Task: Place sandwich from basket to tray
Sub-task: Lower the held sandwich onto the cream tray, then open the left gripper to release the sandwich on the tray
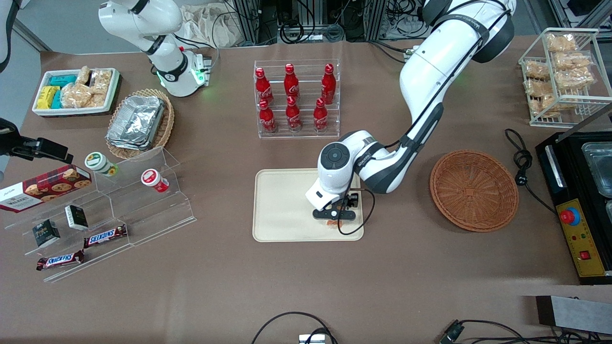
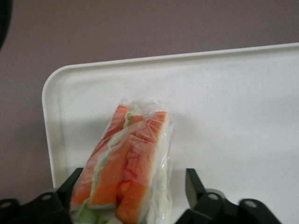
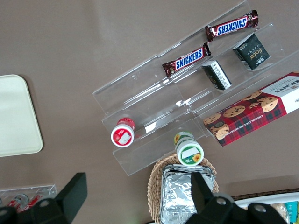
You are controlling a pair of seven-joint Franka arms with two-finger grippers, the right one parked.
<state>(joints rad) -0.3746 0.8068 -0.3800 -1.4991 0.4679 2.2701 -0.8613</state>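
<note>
Now sandwich (image 2: 128, 163) between parted jaws, on tray (image 2: 233, 93).

Orange, green and white sandwich (image 2: 128, 168) on a cream tray (image 1: 282, 210); black gripper (image 1: 334, 216); reddish-brown basket (image 1: 473, 190).

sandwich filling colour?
Orange with green, inside the clear-wrapped white-bread sandwich between the gripper fingers; the left wrist view shows it best.
</note>
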